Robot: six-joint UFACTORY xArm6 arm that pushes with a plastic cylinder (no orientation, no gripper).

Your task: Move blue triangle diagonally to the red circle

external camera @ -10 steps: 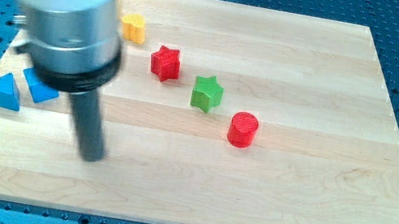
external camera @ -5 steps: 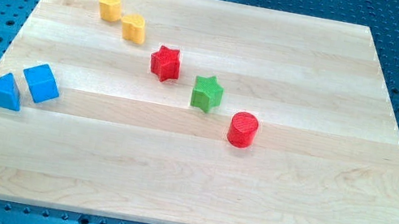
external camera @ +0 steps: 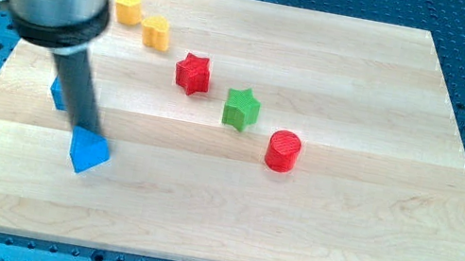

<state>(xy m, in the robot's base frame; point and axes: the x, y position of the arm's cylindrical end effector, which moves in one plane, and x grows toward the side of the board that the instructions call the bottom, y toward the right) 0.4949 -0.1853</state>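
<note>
The blue triangle [external camera: 88, 152] lies on the wooden board [external camera: 294, 218] at the lower left. My tip [external camera: 84, 129] touches its upper left edge. The red circle [external camera: 284, 150] stands right of centre, well to the right of the triangle and a little higher. The arm's grey body covers the board's upper left corner.
A blue cube [external camera: 58, 93] is mostly hidden behind the rod. Two yellow blocks [external camera: 128, 6] [external camera: 156, 32], a red star [external camera: 193, 74] and a green star [external camera: 241, 108] form a diagonal line running down toward the red circle.
My tip came back in from the view's left edge and pushed the blue triangle right and down, away from the blue cube. The arm now hides the green block at upper left.
</note>
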